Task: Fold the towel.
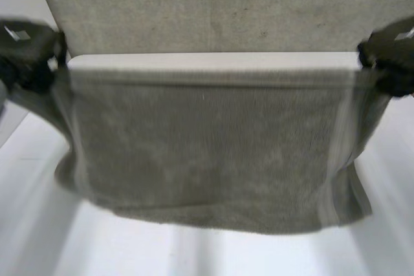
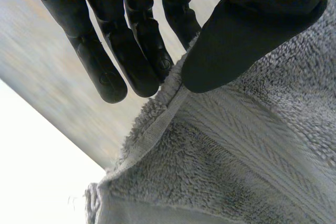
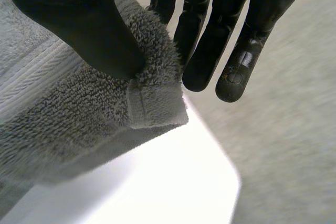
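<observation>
A grey terry towel hangs lifted above the white table, stretched between my two hands and sagging toward me. My left hand holds its left top corner. There the thumb presses the towel's hem against the fingers. At the opposite top corner my right hand has its thumb pinching the towel corner against the fingers. The towel's woven band runs under the left thumb.
The white table's far edge shows just above the towel's taut top edge, and a table corner lies below my right hand. Beyond the table is grey floor.
</observation>
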`<control>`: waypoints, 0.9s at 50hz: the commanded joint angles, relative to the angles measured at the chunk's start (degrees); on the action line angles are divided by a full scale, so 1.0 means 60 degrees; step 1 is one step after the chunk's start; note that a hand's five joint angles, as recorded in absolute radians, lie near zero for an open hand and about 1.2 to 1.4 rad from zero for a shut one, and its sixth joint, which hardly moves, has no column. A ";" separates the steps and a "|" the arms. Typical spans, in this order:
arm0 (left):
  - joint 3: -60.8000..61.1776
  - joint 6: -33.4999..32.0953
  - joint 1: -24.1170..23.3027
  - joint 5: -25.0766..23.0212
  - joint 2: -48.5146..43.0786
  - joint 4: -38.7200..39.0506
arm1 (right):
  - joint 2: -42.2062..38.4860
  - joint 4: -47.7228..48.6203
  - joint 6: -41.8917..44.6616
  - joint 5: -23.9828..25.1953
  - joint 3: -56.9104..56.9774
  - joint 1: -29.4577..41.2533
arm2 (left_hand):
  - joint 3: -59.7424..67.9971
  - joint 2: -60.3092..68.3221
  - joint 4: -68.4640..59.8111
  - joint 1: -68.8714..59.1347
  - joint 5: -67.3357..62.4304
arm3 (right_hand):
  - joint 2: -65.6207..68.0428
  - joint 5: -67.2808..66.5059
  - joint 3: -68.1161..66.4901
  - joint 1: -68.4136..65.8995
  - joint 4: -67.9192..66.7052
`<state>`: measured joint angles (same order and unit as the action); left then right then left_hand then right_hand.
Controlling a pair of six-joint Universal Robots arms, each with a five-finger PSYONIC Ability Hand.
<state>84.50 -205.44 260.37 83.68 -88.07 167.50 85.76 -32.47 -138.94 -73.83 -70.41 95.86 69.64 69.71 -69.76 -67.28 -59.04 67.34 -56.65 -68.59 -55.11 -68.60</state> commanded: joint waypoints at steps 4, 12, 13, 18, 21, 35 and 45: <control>-0.1920 -0.0829 -0.0197 0.0144 -0.4406 -0.0320 | -0.3669 0.0195 0.0686 -0.1652 0.1622 0.1029 | 0.1726 0.1715 -0.1707 -0.2119 -0.1826 | 0.2110 -0.2225 -0.1901 -0.4149 -0.1900; -0.3433 -0.0041 -0.0576 0.0701 -0.4557 0.4077 | -0.3852 0.3817 -0.0671 -0.2913 0.3751 0.1558 | 0.1726 0.1715 -0.1707 -0.2119 -0.1826 | 0.2110 -0.2225 -0.1901 -0.4149 -0.1900; -0.3433 -0.0038 -0.0578 0.0701 -0.4556 0.4090 | -0.3849 0.3830 -0.0676 -0.2915 0.3752 0.1558 | 0.1726 0.1715 -0.1707 -0.2119 -0.1826 | 0.2110 -0.2225 -0.1901 -0.4149 -0.1900; -0.2481 0.0709 -0.0666 0.0906 -0.3311 0.8089 | -0.1541 0.8598 -0.2068 -0.3018 0.1444 0.1441 | 0.1726 0.1715 -0.1707 -0.2119 -0.1826 | 0.2110 -0.2225 -0.1901 -0.4149 -0.1900; -0.1837 0.1061 -0.0724 0.0950 -0.2564 0.9071 | -0.1198 0.8532 -0.2024 -0.2930 0.1174 0.1485 | 0.1726 0.1715 -0.1707 -0.2119 -0.1826 | 0.2110 -0.2225 -0.1901 -0.4149 -0.1900; -0.0140 0.1105 -0.0358 0.0892 -0.3469 0.6537 | -0.2603 0.4928 -0.1468 -0.2154 -0.0083 0.1499 | 0.1726 0.1715 -0.1707 -0.2119 -0.1826 | 0.2110 -0.2225 -0.1901 -0.4149 -0.1900; 0.1925 0.0038 -0.0153 0.0994 -0.4805 0.5323 | -0.4024 0.4506 0.0183 -0.1494 -0.1841 0.1426 | 0.1726 0.1715 -0.1707 -0.2119 -0.1826 | 0.2110 -0.2225 -0.1901 -0.4149 -0.1900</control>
<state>88.95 -200.43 258.64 89.02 -113.39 204.19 66.23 -3.69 -145.85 -84.87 -74.43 104.69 69.70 69.84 -69.78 -69.01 -59.61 67.34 -56.98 -68.59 -55.11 -68.60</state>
